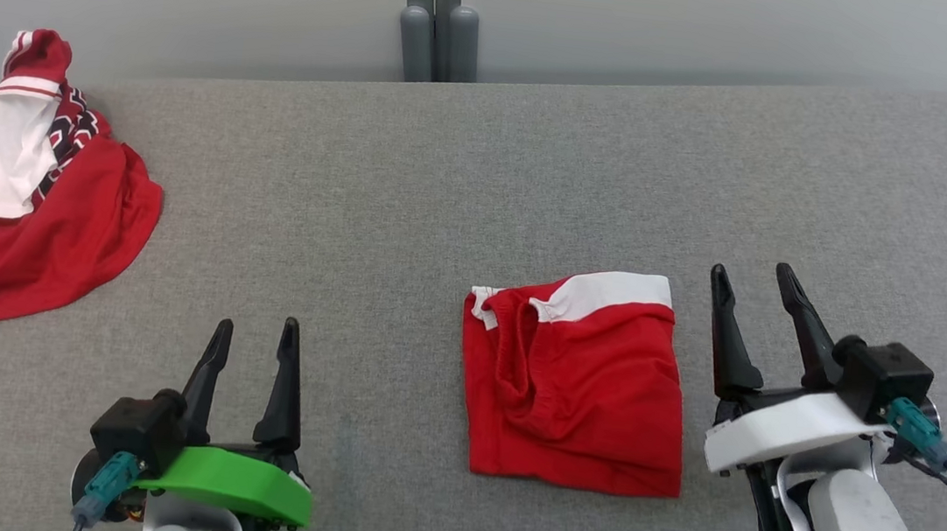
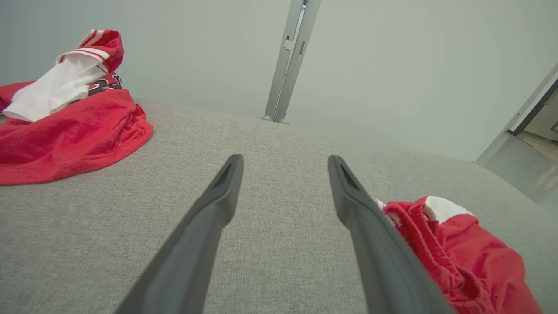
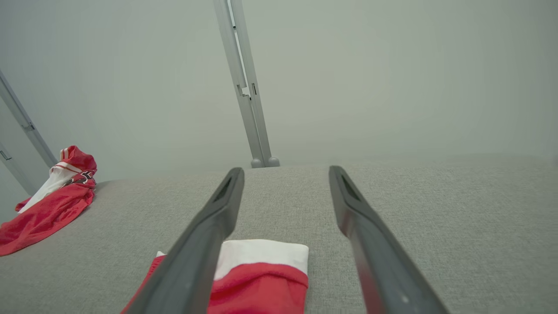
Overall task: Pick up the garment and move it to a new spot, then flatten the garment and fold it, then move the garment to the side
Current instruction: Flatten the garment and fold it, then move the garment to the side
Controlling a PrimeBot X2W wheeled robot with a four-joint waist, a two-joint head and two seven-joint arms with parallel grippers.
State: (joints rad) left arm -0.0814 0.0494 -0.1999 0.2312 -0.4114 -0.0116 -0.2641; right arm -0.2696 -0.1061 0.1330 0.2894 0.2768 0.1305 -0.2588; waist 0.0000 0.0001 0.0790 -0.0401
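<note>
Plainly, the folded red garment (image 1: 574, 382) lies flat on the grey padded table (image 1: 413, 171), right of centre. Its white band is at the far edge and an elastic waistband is bunched along its left side. The right gripper (image 1: 750, 268) stands just beside its right edge, fingers spread and holding nothing. In the right wrist view its left finger covers part of the cloth, and the bottom edge cuts off the garment's near portion. The left gripper (image 1: 258, 322) sits apart to the garment's left, jaws likewise parted and empty. In the left wrist view its right finger hides part of the garment's left side. A crumpled red-and-white pile (image 1: 32, 193) lies at the table's far left corner, partly cut off by the frame, and its dark lettering is too bunched to read. A grey post (image 1: 439, 24) stands behind the table.
</note>
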